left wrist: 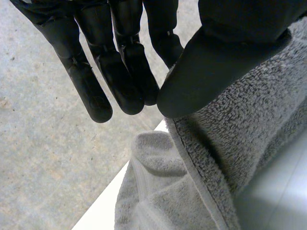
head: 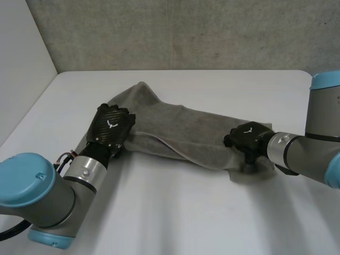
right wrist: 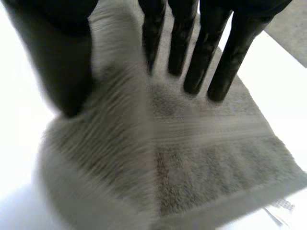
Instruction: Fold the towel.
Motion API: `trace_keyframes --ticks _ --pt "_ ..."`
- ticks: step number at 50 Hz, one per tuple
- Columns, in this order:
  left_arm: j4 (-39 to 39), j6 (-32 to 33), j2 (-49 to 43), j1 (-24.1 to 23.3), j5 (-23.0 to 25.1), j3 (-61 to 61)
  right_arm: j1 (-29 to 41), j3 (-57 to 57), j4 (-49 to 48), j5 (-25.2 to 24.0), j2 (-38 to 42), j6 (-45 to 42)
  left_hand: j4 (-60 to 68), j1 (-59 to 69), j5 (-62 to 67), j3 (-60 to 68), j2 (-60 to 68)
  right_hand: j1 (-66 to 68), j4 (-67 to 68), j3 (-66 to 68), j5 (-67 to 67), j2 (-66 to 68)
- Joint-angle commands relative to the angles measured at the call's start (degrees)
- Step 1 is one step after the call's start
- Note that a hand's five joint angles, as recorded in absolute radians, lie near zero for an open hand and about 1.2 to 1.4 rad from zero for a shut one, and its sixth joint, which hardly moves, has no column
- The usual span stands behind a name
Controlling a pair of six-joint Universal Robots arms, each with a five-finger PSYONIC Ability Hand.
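A grey towel (head: 175, 133) lies crumpled in a long band across the middle of the white table (head: 186, 223). My left hand (head: 110, 126) is at the towel's left end. In the left wrist view its thumb (left wrist: 216, 62) presses a hemmed edge of the towel (left wrist: 230, 143) against the fingers (left wrist: 124, 76), a pinch grip. My right hand (head: 248, 137) is down at the towel's right end. In the right wrist view its fingers (right wrist: 211, 57) are straight and spread away from the thumb, and a loose fold of towel (right wrist: 201, 163) stands between them, touching the table.
A grey concrete wall (head: 175, 32) rises behind the table's far edge. A white label (right wrist: 280, 206) sticks out at the towel's corner under my right hand. Bare table lies in front of the towel.
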Motion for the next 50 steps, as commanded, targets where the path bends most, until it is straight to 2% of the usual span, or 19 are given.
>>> trace_keyframes --ticks 1,5,7,8,12,17,21,24,31,38,40,46,50 --pt "0.02 -0.19 0.16 -2.31 0.01 0.98 0.52 5.89 -2.07 1.72 -5.91 1.38 10.18 13.04 11.66 10.25 10.25 -16.85 -17.41 -17.13 -16.68 -16.33" --pt "-0.07 -0.19 0.51 -3.02 0.01 1.42 2.02 8.8 -6.22 1.63 -9.88 4.46 10.18 13.04 11.66 10.25 10.25 -21.4 -21.97 -21.69 -21.23 -20.89" --pt "-0.24 -0.19 1.73 -3.11 -0.08 1.59 5.08 10.11 -10.41 1.89 -12.15 9.88 10.18 13.04 11.66 10.25 10.25 -22.16 -22.72 -22.45 -21.99 -21.65" --pt "-0.24 -0.19 1.74 -3.11 -0.08 1.6 5.09 10.12 -10.43 1.89 -12.16 9.91 10.18 13.04 11.66 10.25 10.25 -22.16 -22.72 -22.45 -21.99 -21.65" --pt "-1.64 -0.36 3.05 -3.37 -0.17 1.51 8.25 10.12 -13.68 1.98 -13.74 19.99 10.18 13.04 11.66 10.25 10.25 -22.16 -22.72 -22.45 -21.99 -21.65" --pt "-4.01 -0.45 4.37 -3.9 -0.34 1.51 13.68 8.98 -16.84 1.98 -12.79 29.83 10.18 13.04 11.66 10.25 10.25 -22.16 -22.72 -22.45 -21.99 -21.65" --pt "-5.34 -0.45 4.99 -4.43 -0.43 1.51 18.7 6.96 -20.88 3.73 -7.17 35.82 10.18 13.04 11.66 10.25 10.25 -22.16 -22.72 -22.45 -21.99 -21.65" --pt "-6.13 -0.54 5.78 -4.52 -0.43 1.24 20.03 5.9 -21.33 5.14 -5.49 37.07 10.18 13.04 11.66 10.25 10.25 -22.16 -22.72 -22.45 -21.99 -21.65" --pt "-6.48 -0.54 7.54 -4.69 -0.43 0.45 26.53 -0.68 -22.12 15.58 3.19 39.62 10.18 13.04 11.66 10.25 10.25 -22.16 -22.72 -22.45 -21.99 -21.65" --pt "-6.75 -0.54 7.63 -4.78 -0.43 0.36 29.0 -5.62 -23.44 19.03 9.63 40.32 10.18 13.04 11.66 10.25 10.25 -22.16 -22.72 -22.45 -21.99 -21.65" --pt "-6.84 -0.63 7.63 -4.69 -0.43 0.36 29.17 -6.14 -26.5 20.43 11.82 40.59 10.18 13.04 11.66 10.25 10.25 -22.16 -22.72 -22.45 -21.99 -21.65" --pt "-6.75 -0.63 8.51 -4.25 -0.52 0.1 29.26 -5.26 -29.15 23.69 12.97 40.15 10.18 13.04 11.66 10.25 10.25 -22.16 -22.72 -22.45 -21.99 -21.65" --pt "-6.75 -1.24 8.86 -3.38 -1.92 0.1 29.09 -2.9 -29.77 29.03 12.1 39.53 10.18 13.04 11.66 10.25 10.25 -22.16 -22.72 -22.45 -21.99 -21.65"
